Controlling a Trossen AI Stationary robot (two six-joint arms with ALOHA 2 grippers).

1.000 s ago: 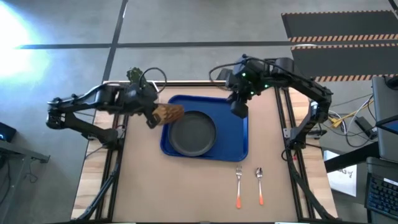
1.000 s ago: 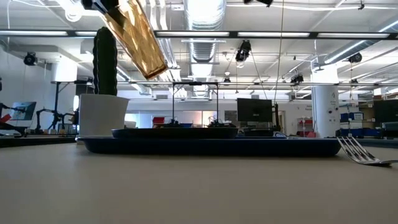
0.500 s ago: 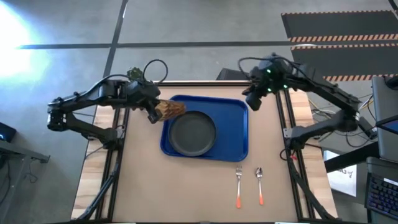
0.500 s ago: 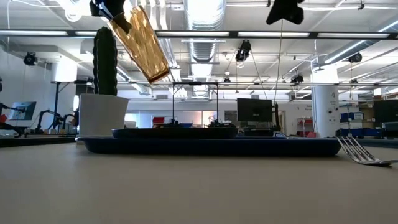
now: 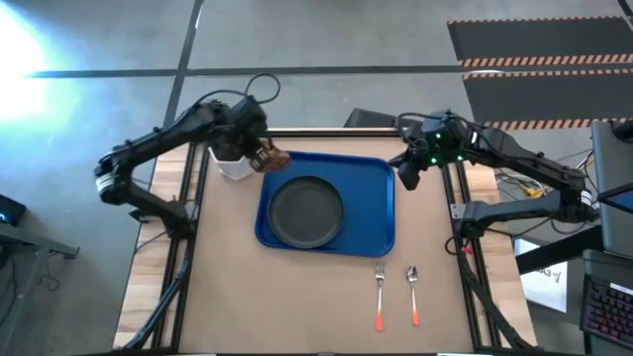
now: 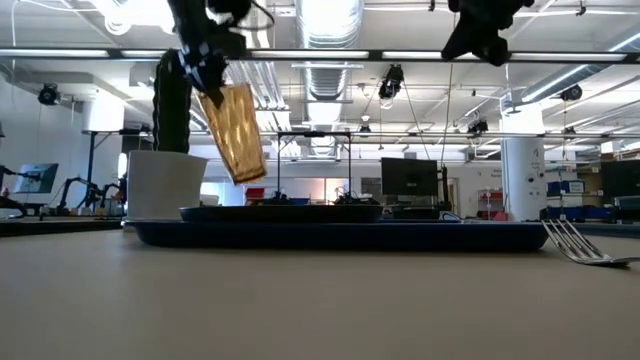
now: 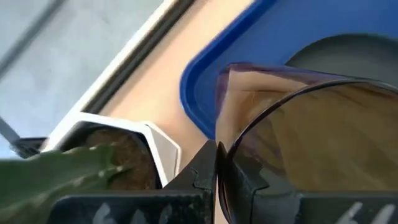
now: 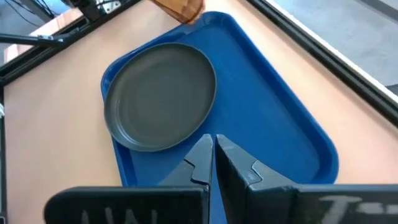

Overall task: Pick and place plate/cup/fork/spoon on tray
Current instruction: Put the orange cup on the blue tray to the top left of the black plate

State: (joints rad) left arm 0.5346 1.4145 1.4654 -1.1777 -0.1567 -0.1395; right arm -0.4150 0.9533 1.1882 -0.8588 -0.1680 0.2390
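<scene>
From the high view I see the left gripper (image 5: 259, 155) holding the cup (image 5: 271, 159) over the far left corner of the tray (image 5: 379, 198), just beside the white pot (image 5: 233, 166) with the cactus. The plate (image 5: 307, 212) lies on the left half of the tray. The right gripper (image 5: 407, 175) hangs just past the tray's far right corner, with nothing in it. The fork (image 5: 379, 296) and the spoon (image 5: 412, 295) lie side by side on the table (image 5: 227, 297) near the front edge, close to the tray, handles toward the front. In the low view the cup (image 6: 234, 131) hangs tilted in the air above the tray (image 6: 340, 235), gripped at its upper end by the left gripper (image 6: 205, 68), with the cactus pot (image 6: 165, 185) behind it; the fork's tines (image 6: 575, 243) show at the right, and the right gripper (image 6: 480, 30) sits high up. In the left wrist view my fingers (image 7: 202, 177) are clamped on the rim of the cup (image 7: 311, 146), above the tray's corner (image 7: 205, 93), with the pot (image 7: 134, 152) close by. In the right wrist view the fingers (image 8: 202, 158) are pressed together on nothing, above the tray (image 8: 280, 130), which carries the plate (image 8: 160, 96); the cup (image 8: 180, 7) shows at the tray's far corner.
</scene>
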